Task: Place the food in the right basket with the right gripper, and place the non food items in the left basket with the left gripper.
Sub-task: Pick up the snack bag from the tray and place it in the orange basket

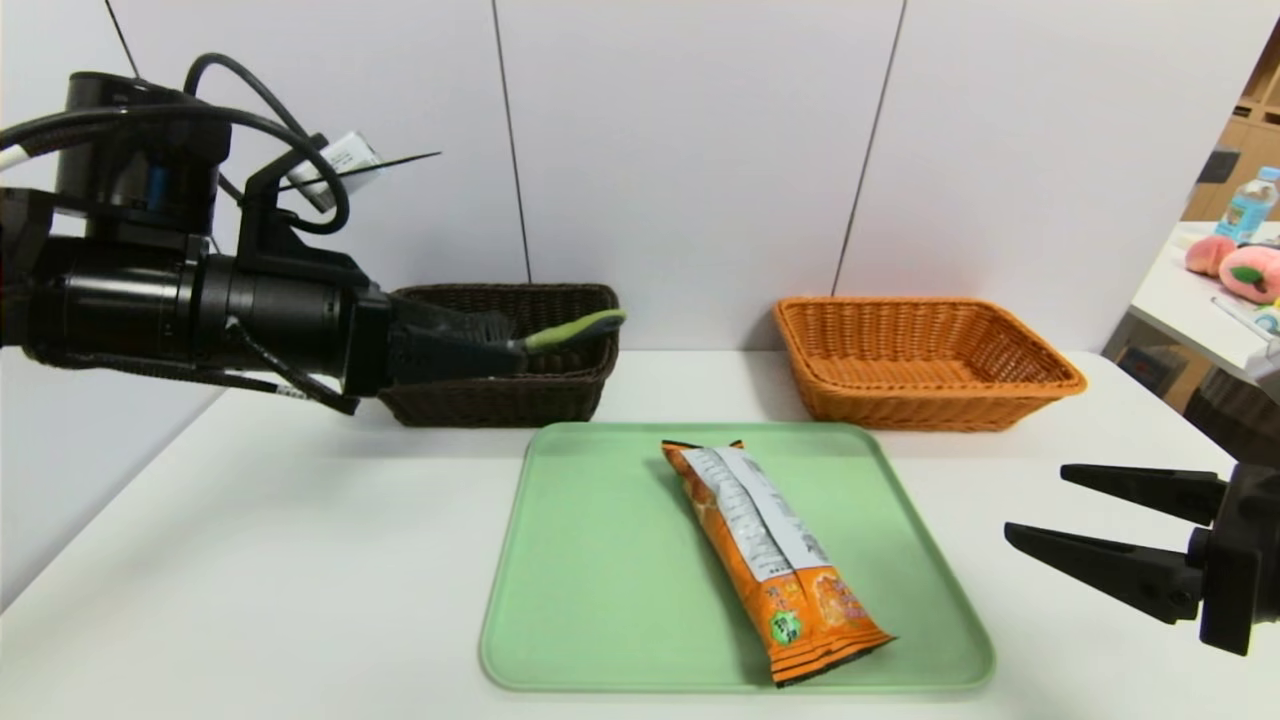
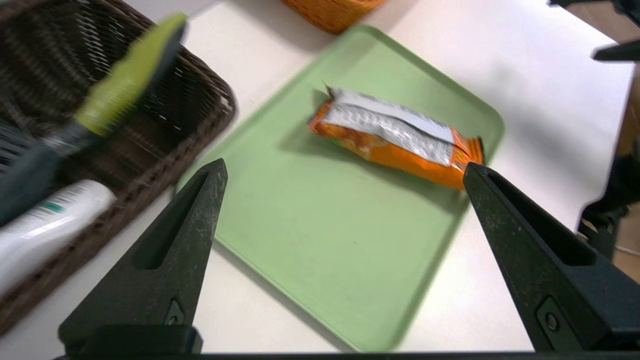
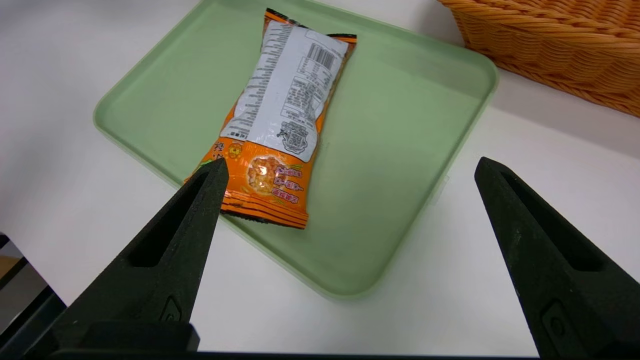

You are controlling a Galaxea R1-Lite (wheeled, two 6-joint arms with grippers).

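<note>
Worktop (image 1: 330, 560), white and smooth, spreads before you, with a light green tray (image 1: 600, 600) lying flat on it. Your right tool (image 1: 1035, 500) hangs just beyond the tray's right side, its fingers spread wide with nothing between them.

On the tray you have the orange snack packet (image 1: 765, 550), slanting across it: one end points toward the near right corner, the other toward the far edge. Its white printed label faces up, and a small green mark shows near its closer end.

Behind the tray, to your left, your left tool (image 2: 345, 165) is at the dark brown basket (image 1: 490, 400); its fingers stand wide apart and grip nothing. In that basket you can see the scrub brush (image 1: 575, 330), its green-grey handle slanting up toward the right-hand rim, and the white bottle (image 2: 55, 227), lying beside the brush along the basket wall.

To the right at the back, you find the orange-tan basket (image 1: 930, 400), well apart from the dark one. A pale panelled wall (image 1: 690, 150) rises behind both baskets. Off to your far right, a side table (image 1: 1180, 290) carries a blue-labelled bottle (image 1: 1247, 210) and pink soft-looking things (image 1: 1250, 272).
</note>
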